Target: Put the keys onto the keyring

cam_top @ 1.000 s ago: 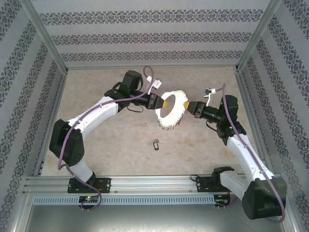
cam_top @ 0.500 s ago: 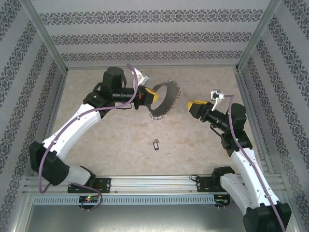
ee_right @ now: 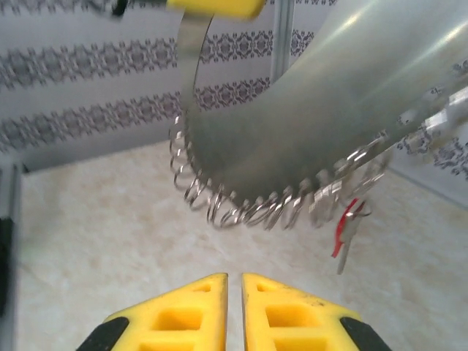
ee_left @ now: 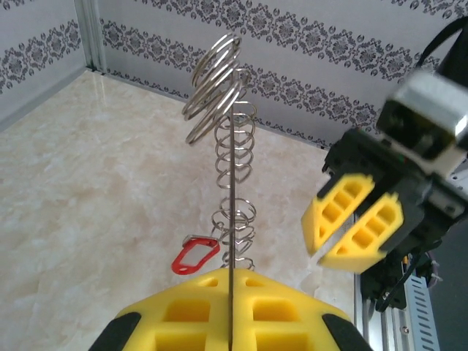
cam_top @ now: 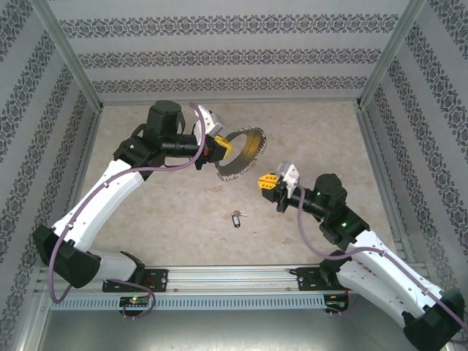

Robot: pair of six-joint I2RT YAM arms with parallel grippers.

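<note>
The keyring (cam_top: 245, 150) hangs in the air over the middle of the table (cam_top: 161, 219), tipped on edge, its small rings strung along the lower rim. 1 key with a red tag (ee_left: 195, 255) dangles from it. The left gripper (cam_top: 223, 146) is clenched on the loop's near side. The right gripper (cam_top: 268, 180) hovers just beside it, its 2 fingers drawn almost together, grasping nothing. The dark-tagged key (cam_top: 236, 217) lies flat on the table nearer the arms' bases, apart from both.
</note>
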